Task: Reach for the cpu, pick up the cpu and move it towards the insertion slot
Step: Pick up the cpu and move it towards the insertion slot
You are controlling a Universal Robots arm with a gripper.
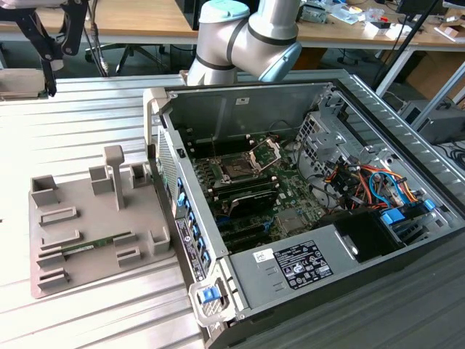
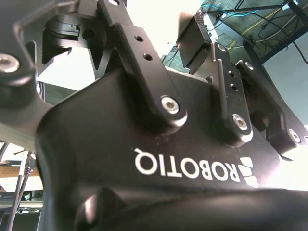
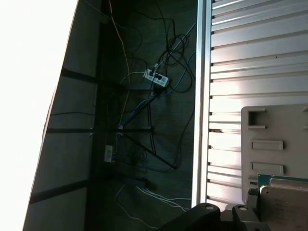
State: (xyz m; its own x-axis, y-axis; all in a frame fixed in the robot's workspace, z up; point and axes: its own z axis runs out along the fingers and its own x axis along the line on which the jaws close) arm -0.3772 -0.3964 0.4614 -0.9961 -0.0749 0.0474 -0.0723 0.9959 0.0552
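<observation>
"First wrist view: where does the cpu [image 3: 284, 202] lie?"

"Between the gripper's fingers, face up, I think for easy placing. In the exterior view the gripper [image 1: 49, 69] hangs high, holding it. Its fingers are part open. The insertion slot [image 1: 238, 171] seems to have its frame lifted, ready to receive."

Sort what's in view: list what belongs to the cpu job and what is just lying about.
Belongs to the job:
cpu
insertion slot, inside the computer case

Just lying about:
memory stick in the grey tray
power strip
coloured cables in the case
</observation>
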